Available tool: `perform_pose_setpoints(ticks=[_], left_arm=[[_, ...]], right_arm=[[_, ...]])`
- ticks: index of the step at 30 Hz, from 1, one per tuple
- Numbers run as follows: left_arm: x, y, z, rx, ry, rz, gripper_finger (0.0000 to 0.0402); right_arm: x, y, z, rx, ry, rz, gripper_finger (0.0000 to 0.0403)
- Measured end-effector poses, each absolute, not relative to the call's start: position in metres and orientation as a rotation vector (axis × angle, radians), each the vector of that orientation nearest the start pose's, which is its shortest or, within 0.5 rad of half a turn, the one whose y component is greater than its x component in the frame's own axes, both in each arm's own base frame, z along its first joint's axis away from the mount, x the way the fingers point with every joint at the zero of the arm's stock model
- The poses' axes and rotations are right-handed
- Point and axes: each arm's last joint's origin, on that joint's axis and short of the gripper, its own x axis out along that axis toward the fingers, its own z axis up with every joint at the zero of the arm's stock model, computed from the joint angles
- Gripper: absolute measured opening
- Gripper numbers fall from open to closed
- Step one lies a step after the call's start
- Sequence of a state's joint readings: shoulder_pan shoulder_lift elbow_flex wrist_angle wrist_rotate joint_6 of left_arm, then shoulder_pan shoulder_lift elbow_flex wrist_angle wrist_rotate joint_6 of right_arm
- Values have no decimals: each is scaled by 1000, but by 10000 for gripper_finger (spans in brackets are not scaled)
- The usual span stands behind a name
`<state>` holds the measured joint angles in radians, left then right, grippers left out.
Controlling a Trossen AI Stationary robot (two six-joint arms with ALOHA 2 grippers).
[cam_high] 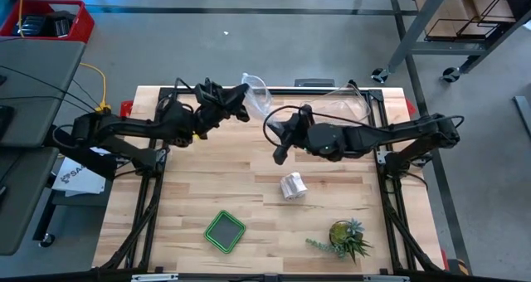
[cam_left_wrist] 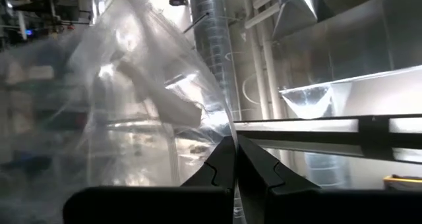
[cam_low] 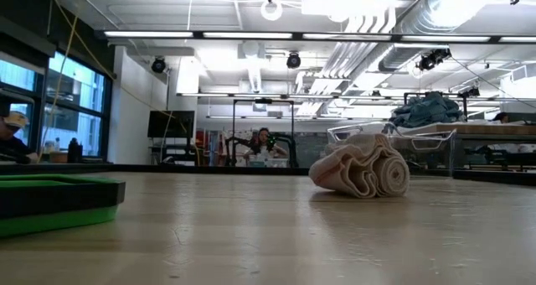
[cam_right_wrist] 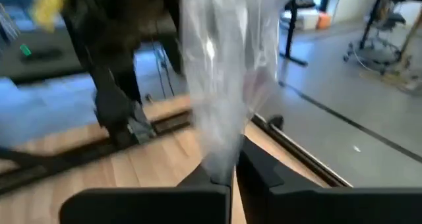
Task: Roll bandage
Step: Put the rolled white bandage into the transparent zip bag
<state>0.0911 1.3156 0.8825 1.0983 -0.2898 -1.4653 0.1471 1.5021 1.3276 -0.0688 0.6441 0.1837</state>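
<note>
Two grippers are raised over the far half of the worktop (cam_high: 199, 174) in the high view: the left gripper (cam_high: 242, 104) pinches the crinkly clear plastic bag (cam_high: 255, 94) near the far edge, and the right gripper (cam_high: 278, 152) sits close to the middle. The bandage (cam_high: 293, 185), a loose white roll, lies on the wood just nearer than the right gripper, apart from both. A green tray (cam_high: 225, 231) and a small plant (cam_high: 347, 237) sit toward the near edge.

In the low view the bandage (cam_low: 362, 174) rests on the worktop in rumpled folds, with the green tray (cam_low: 52, 201) well apart at one side and a clear tub (cam_low: 419, 142) behind.

The left wrist view shows the left gripper's (cam_left_wrist: 235, 159) fingers pressed together on the bag's (cam_left_wrist: 119, 99) film.

The right wrist view shows the right gripper (cam_right_wrist: 235, 166) likewise clamped on a bunch of the bag (cam_right_wrist: 227, 72).
</note>
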Motion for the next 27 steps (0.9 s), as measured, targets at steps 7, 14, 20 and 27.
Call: perform_pose_setpoints(ticks=[7,14,20,27], left_arm=[[270,40,371,-1430,-851,-166,0],[267,51,373,-1366,-824,-223,0],[274,59,361,-1266,-394,-400,0],[278,60,354,-1294,-416,-266,0]], right_arm=[[336,36,360,117,256,-502,2],[327,49,364,115,274,-454,5],[302,48,388,268,199,-414,34],[288,50,402,376,143,-366,126]])
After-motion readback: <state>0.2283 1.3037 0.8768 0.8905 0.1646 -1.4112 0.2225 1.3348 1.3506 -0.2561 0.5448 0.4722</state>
